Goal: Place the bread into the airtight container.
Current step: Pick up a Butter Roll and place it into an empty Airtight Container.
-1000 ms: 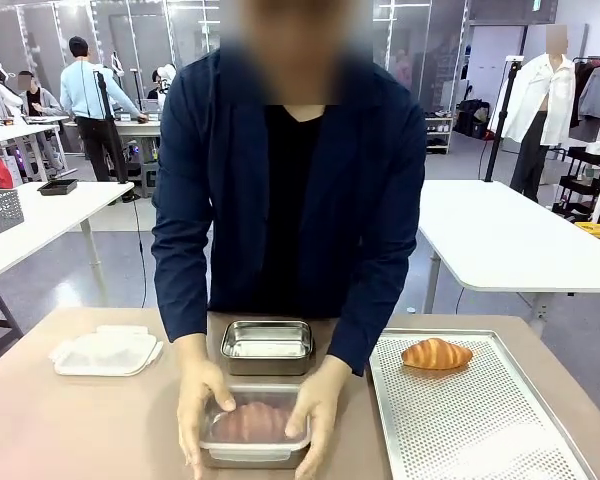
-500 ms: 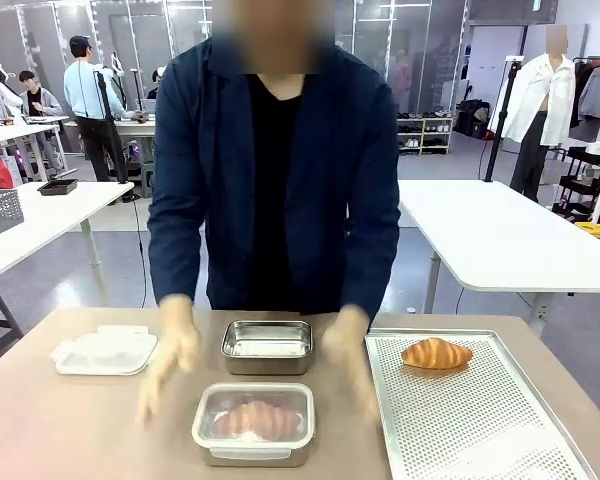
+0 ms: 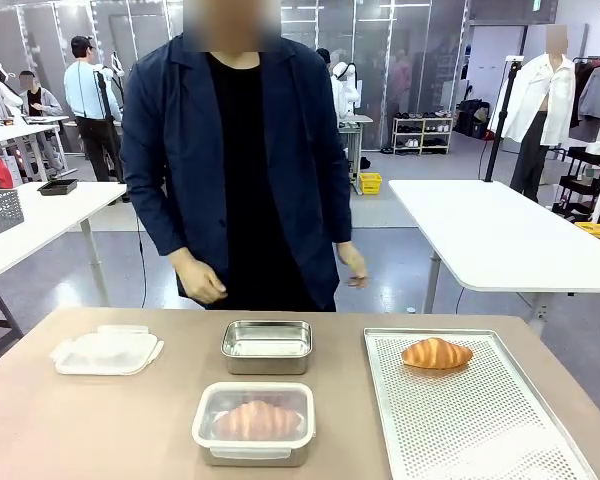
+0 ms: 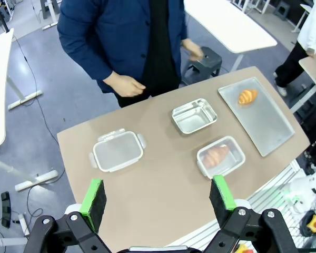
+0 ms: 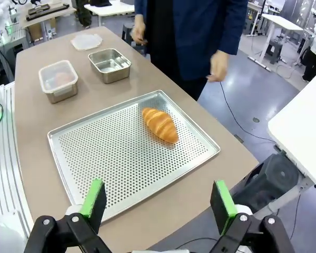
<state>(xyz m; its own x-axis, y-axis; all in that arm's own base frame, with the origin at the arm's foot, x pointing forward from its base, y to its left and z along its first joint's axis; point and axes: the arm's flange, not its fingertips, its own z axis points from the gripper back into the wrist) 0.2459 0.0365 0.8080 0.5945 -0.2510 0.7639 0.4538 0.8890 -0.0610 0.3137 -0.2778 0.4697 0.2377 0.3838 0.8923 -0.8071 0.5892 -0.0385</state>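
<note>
Both arms hang high over the table with nothing held. The left gripper point(image 4: 157, 199) and the right gripper point(image 5: 158, 204) each have their green pads spread wide.

The loose croissant point(image 3: 436, 353) lies at the 12 o'clock end of the perforated tray point(image 3: 480, 430). The open steel container point(image 3: 267, 364) sits empty at its 9 o'clock, just off the tray. At 6 o'clock of that box, a lidded container point(image 3: 252, 456) already holds another croissant, and a spare lid point(image 3: 107, 352) lies at the box's 9 o'clock. The person's hands point(image 3: 202, 277) are back from the table.

I see three risks:
- A hard pinch would crush the flaky pastry.
- A croissant let go askew may perch on the rim; the box looks barely longer than it, though that is hard to gauge from here.
- A low approach could shove the light tray.
</note>
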